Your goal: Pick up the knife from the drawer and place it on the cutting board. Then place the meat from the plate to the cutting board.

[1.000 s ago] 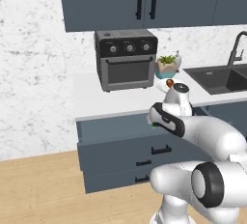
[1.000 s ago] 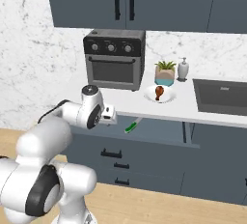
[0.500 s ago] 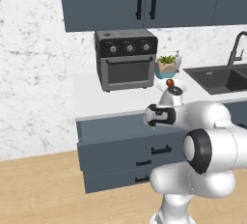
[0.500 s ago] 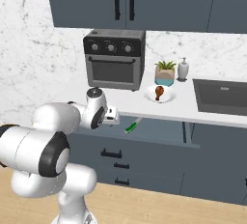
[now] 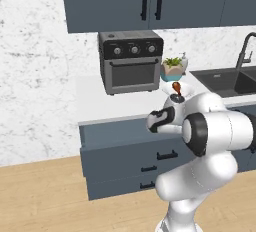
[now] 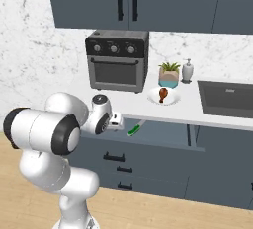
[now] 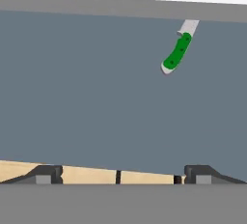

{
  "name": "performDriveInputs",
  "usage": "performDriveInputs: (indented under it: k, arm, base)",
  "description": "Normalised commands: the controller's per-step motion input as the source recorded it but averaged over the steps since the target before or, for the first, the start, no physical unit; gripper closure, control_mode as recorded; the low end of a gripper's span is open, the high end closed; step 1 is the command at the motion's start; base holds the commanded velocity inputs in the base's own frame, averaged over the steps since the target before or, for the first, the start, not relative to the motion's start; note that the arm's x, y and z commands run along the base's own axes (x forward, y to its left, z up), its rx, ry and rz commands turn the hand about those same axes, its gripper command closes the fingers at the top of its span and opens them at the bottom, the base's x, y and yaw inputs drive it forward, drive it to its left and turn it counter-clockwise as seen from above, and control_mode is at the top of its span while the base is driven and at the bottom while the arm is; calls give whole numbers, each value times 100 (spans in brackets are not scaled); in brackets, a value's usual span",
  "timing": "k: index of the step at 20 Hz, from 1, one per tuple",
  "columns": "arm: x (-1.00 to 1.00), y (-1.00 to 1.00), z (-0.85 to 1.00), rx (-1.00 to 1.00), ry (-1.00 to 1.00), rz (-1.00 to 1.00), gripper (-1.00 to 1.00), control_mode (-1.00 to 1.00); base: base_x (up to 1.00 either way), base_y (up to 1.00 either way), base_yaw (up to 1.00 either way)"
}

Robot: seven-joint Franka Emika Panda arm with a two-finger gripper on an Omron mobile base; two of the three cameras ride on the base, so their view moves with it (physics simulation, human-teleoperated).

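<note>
Here's the glossy white arm, all rounded, bulbous plastic shells, with broad dark grey bands ringing each joint. A smaller white wrist segment carries a black cap on top. At the end sits the tool, with two small dark grey fingertips, blocky and wedge-shaped.

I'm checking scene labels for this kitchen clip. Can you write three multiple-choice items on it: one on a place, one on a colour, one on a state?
1. Where does the knife lie?
A. in the open drawer
B. on the plate
C. in the sink

2. What colour is the knife's handle?
A. red
B. green
C. black

3. How does the tool stand?
A. shut on the knife
B. shut on nothing
C. open, holding nothing

Answers: 1 A, it rests on the drawer floor. 2 B, bright green in the hand view. 3 C, the fingertips stand wide apart, away from the knife.
</note>
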Motion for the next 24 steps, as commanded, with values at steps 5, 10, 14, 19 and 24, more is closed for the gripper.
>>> performDriveInputs:
  k: [5, 10, 14, 19, 24]
  arm:
    - [7, 0, -20, 0, 1, 0, -100, -100]
    - [6, 0, -15, 0, 5, 0, -100, -100]
    - [17, 0, -17, 0, 8, 0, -100, -100]
    - [7, 0, -17, 0, 10, 0, -100, -100]
    - [0, 0, -14, 0, 8, 0, -100, -100]
  base:
    - [0, 0, 0]
    - [0, 0, 0]
    - [0, 0, 0]
    - [0, 0, 0]
    - [0, 0, 0]
